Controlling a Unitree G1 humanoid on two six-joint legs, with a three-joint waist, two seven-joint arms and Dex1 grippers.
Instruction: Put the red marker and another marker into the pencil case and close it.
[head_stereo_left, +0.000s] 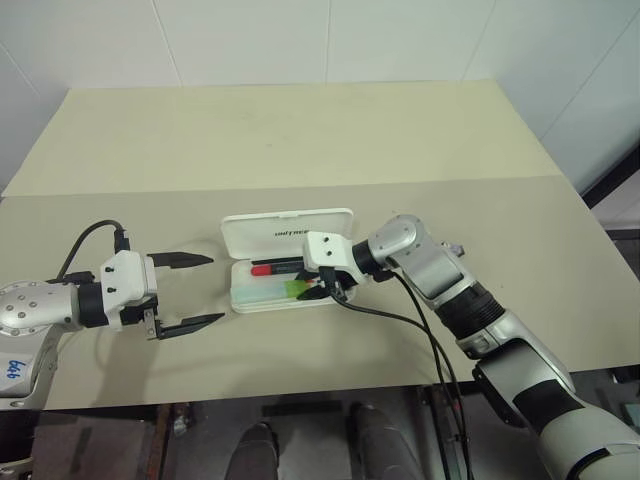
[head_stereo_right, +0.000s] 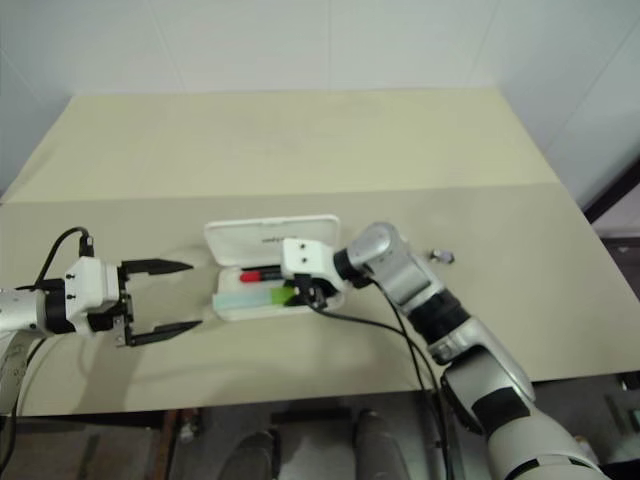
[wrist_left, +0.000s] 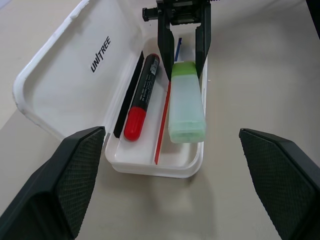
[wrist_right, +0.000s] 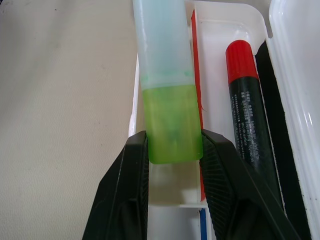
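The pencil case (head_stereo_left: 285, 232) lies open mid-table, lid flat on the far side w/ its dark logo showing, tray on the near side. Inside the tray the red marker (wrist_left: 141, 97) rests along the far part, just beside the lid hinge, red cap pointing left. Nearer, past a thin red stripe (wrist_left: 162, 122), the green-capped marker (wrist_left: 185, 102) sits over the tray, pale body to the left, lime cap to the right. R gripper (wrist_right: 173, 150) is clamped on that lime cap, one finger each side. L gripper (head_stereo_left: 187, 292) hovers just left of the case, jaws spread wide, holding nothing, over the table (head_stereo_left: 300, 140).
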